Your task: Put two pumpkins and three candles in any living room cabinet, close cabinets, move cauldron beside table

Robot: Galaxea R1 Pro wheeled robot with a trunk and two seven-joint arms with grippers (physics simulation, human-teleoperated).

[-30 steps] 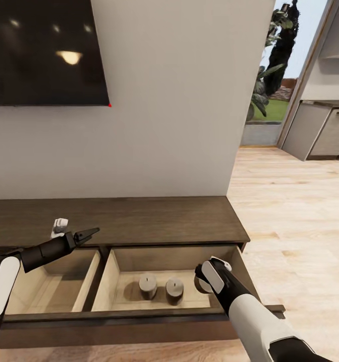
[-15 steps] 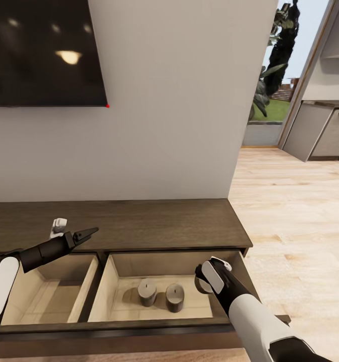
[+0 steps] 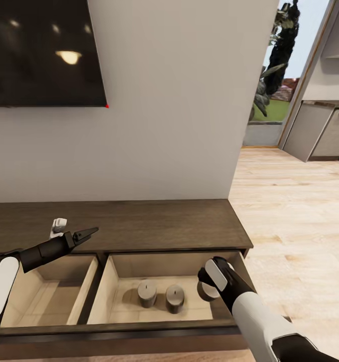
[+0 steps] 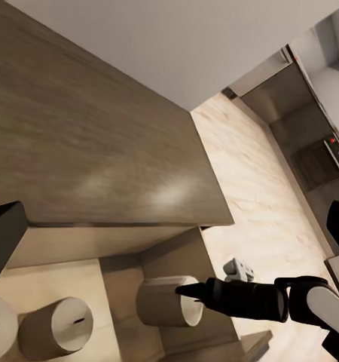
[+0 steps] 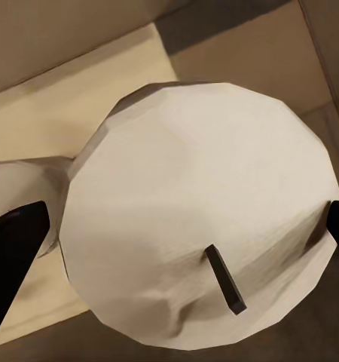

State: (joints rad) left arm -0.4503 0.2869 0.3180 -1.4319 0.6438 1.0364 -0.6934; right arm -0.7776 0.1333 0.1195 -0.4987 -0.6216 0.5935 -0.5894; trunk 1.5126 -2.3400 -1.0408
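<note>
The dark brown cabinet [image 3: 139, 223] stands against the wall with two drawers pulled out. Two grey candles [image 3: 147, 294] [image 3: 174, 298] stand upright in the right drawer, seen again in the left wrist view [image 4: 58, 326]. My right gripper [image 3: 208, 288] reaches down into that drawer's right end, shut on a third candle [image 3: 205, 292] [image 4: 163, 302] [image 5: 192, 226] that sits low in the drawer. One dark fingertip [image 5: 15, 253] flanks the candle on each side. My left gripper [image 3: 87, 234] hovers open above the cabinet top, over the left drawer. The pumpkins and the cauldron are out of view.
The left drawer [image 3: 48, 294] stands open with a bare beige floor. A black TV [image 3: 43, 50] hangs on the wall above the cabinet. To the right, wood floor [image 3: 295, 216] leads past a doorway to grey kitchen cabinets [image 3: 325, 130].
My right gripper has sunk a little lower into the right drawer with the candle. The view shifted slightly early on. The left arm has stayed put.
</note>
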